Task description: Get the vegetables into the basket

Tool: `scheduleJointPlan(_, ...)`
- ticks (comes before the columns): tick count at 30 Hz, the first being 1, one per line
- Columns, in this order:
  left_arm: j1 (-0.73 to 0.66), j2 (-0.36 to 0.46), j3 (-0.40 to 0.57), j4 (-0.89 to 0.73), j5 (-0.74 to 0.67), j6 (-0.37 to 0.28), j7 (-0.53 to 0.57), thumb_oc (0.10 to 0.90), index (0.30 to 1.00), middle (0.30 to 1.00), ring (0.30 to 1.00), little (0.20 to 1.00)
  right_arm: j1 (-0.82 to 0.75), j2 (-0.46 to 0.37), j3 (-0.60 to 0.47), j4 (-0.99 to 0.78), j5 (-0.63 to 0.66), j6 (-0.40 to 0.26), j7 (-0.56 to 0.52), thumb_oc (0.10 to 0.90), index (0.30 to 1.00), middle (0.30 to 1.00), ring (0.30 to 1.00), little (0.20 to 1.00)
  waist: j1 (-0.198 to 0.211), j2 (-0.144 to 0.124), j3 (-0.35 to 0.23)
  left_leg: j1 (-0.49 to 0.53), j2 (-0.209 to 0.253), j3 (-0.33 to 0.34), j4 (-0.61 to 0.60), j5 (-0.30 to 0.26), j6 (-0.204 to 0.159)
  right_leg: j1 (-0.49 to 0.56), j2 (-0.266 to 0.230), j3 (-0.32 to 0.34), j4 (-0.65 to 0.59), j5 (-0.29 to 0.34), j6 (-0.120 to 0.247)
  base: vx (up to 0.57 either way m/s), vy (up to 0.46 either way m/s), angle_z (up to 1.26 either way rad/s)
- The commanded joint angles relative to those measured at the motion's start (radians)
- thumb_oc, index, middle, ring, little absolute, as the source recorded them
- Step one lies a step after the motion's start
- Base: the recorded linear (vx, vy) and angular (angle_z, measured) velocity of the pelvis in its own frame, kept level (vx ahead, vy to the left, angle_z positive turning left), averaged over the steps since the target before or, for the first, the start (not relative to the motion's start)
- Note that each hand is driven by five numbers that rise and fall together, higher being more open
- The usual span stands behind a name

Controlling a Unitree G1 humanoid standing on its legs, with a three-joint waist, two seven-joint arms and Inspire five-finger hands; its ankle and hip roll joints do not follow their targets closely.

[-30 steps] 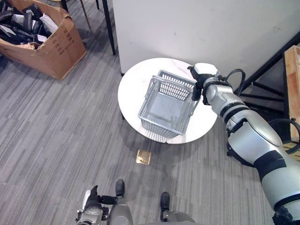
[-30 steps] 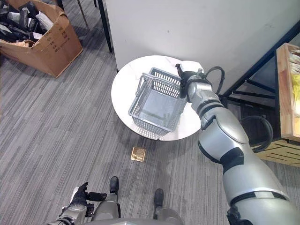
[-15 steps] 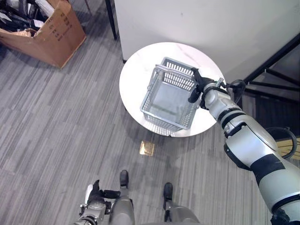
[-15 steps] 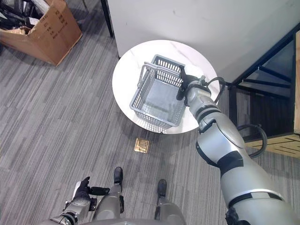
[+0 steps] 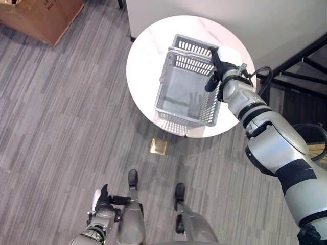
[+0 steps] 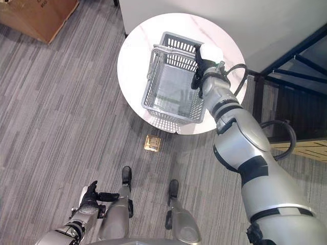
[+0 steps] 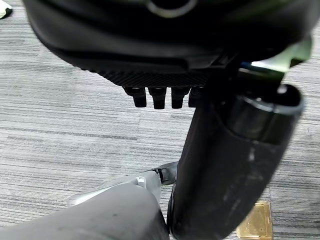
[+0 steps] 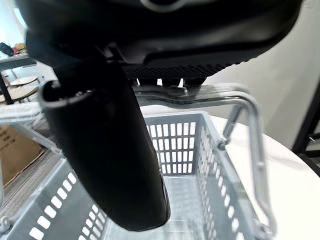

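Note:
A grey plastic mesh basket with nothing in it stands on the round white table, over its near half. My right hand reaches in from the right and is open at the basket's handle. In the right wrist view its fingers are open by the bar, with the thumb in front of the basket's inside. My left hand hangs low at the lower left with relaxed fingers and holds nothing. I see no vegetables.
A cardboard box stands on the carpet at the far left. A white wall rises behind the table. A dark metal frame and a wooden shelf stand to the right. A small brass floor plate lies below the table's front edge.
The camera has moved, so the table now sits higher in the view. My right hand is still open at the handle, and the basket has turned a little squarer to me.

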Motion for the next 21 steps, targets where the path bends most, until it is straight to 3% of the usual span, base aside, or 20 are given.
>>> scheduleJointPlan(1, 0.024, 0.002, -0.084, 0.057, -0.002, 0.030, 0.038, 0.900, 1.000, 1.000, 1.000, 1.000, -0.208, -0.036, 0.069, -0.011, -0.006, -0.025, -0.040, 0.900, 1.000, 1.000, 1.000, 1.000, 0.025, -0.068, 0.047, 0.093, -0.057, -0.030, 0.000, -0.102, -0.027, 0.010, 0.001, 0.055, 0.003, 0.015, 0.054, 0.00, 0.000, 0.00)
scheduleJointPlan(2, 0.020, 0.001, -0.083, 0.053, -0.007, 0.029, 0.041, 0.900, 1.000, 1.000, 1.000, 1.000, -0.218, -0.040, 0.080, -0.027, -0.007, -0.025, -0.040, 0.561, 0.525, 0.525, 0.525, 0.525, 0.020, -0.072, 0.051, 0.090, -0.056, -0.027, 0.000, -0.103, -0.028, 0.004, 0.000, 0.058, 0.003, 0.018, 0.054, 0.00, 0.000, 0.00)
scheduleJointPlan(4, 0.017, 0.002, -0.073, 0.058, -0.012, 0.032, 0.044, 0.900, 1.000, 1.000, 1.000, 1.000, -0.222, -0.044, 0.081, -0.049, 0.003, -0.028, -0.040, 0.400, 0.300, 0.300, 0.300, 0.300, 0.013, -0.077, 0.055, 0.087, -0.055, -0.024, 0.000, -0.103, -0.029, -0.004, 0.004, 0.065, 0.003, 0.022, 0.055, 0.00, 0.009, -0.05)
scheduleJointPlan(14, 0.018, 0.005, -0.067, 0.057, -0.009, 0.034, 0.044, 0.900, 1.000, 1.000, 1.000, 1.000, -0.232, -0.022, 0.115, -0.059, -0.016, -0.037, -0.023, 0.400, 0.300, 0.300, 0.300, 0.300, -0.002, -0.087, 0.049, 0.115, -0.052, -0.010, 0.000, -0.111, -0.026, 0.009, 0.004, 0.076, 0.009, 0.018, 0.052, 0.00, 0.004, -0.03)
scheduleJointPlan(21, 0.032, 0.019, -0.050, 0.054, 0.017, 0.037, 0.038, 0.900, 1.000, 1.000, 1.000, 1.000, -0.205, -0.061, 0.150, -0.142, -0.067, -0.049, 0.018, 0.400, 0.300, 0.300, 0.300, 0.300, -0.002, -0.091, 0.012, 0.168, -0.055, 0.002, 0.004, -0.129, -0.018, 0.051, -0.002, 0.076, 0.020, 0.004, 0.050, 0.01, -0.010, -0.03)
